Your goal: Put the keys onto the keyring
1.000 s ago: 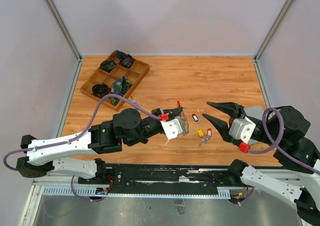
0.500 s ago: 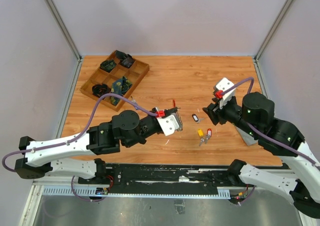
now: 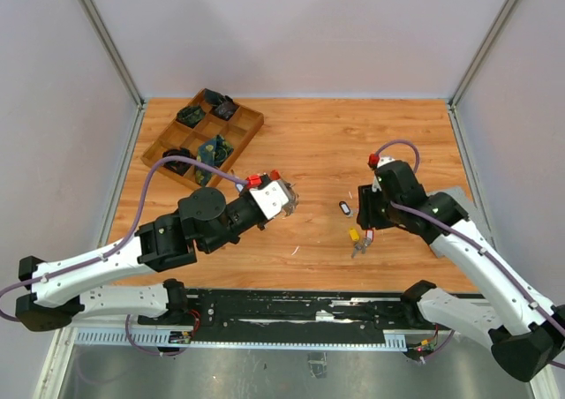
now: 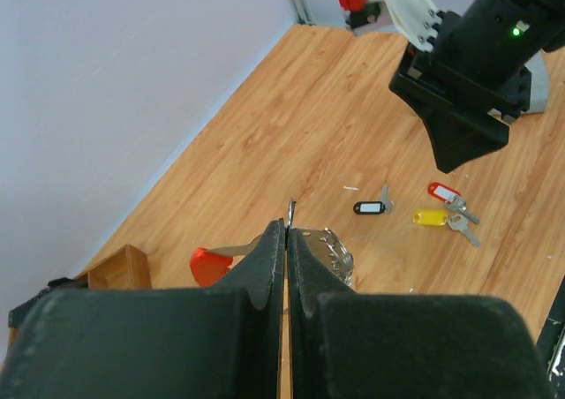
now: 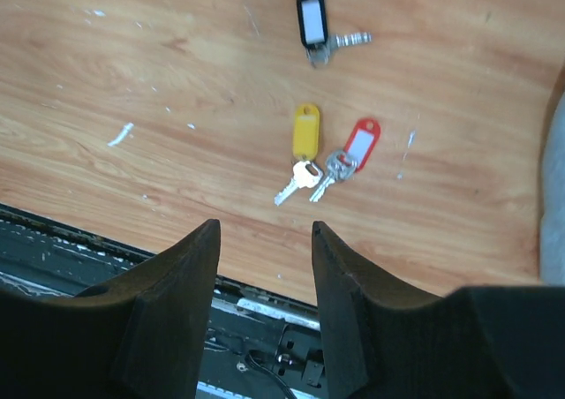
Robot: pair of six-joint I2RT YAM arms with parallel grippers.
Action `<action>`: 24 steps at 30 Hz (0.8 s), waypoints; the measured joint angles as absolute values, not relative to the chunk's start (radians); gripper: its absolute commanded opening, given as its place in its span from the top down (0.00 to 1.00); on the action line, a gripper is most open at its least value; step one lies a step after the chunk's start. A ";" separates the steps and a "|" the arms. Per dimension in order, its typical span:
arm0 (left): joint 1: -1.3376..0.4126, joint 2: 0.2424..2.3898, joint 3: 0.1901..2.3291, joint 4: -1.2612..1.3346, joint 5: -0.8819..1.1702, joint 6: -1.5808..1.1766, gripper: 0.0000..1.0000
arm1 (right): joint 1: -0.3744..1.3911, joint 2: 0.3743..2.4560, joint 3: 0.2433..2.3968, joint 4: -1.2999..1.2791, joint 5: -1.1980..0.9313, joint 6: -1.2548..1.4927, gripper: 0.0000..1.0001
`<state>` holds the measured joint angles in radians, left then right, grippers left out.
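Spotter: Keys (image 5: 336,163) on desk (image 5: 132,63), right of centre. Yellow key (image 5: 305,132) and red key (image 5: 361,142) lie side by side, closing on each other toward the blade ends.

Logger: Which arm is nearer?

Spotter: Right, plainly. Right pincer (image 5: 265,231) hangs over them, jaws apart, nothing between. In its wrist view the pair lies just ahead of the tips. The yellow one is about in line with the gap, the red one toward the right-hand finger.

Logger: Long axis?

Spotter: Both run roughly away from the pincer, plastic heads far and metal blades near. The jaws would close across that axis, not along it. My reading is that a short reach forward and down puts the gap over the yellow one, with little turn of the wrist needed.

Logger: Anything else close by?

Spotter: Black-tagged key (image 5: 312,19), farther ahead, apart from the pair.

Logger: Keyring?

Spotter: Left pincer (image 4: 287,231) has its jaws together, clamped on keyring (image 4: 332,249). Red plastic part (image 4: 209,265) shows to one side. It is held off the desk, well apart from the keys, on their left in the top view.
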<state>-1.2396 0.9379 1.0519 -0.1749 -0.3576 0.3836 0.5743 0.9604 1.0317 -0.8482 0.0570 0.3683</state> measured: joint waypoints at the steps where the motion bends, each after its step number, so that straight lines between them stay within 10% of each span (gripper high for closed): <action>1: -1.239 0.931 1.047 -0.176 -0.360 0.378 1.00 | 0.574 0.961 1.002 -0.850 0.056 0.394 0.53; 24: -1.239 0.885 0.979 -0.193 -0.385 0.278 0.99 | 0.461 1.210 0.776 -0.727 0.045 0.520 0.68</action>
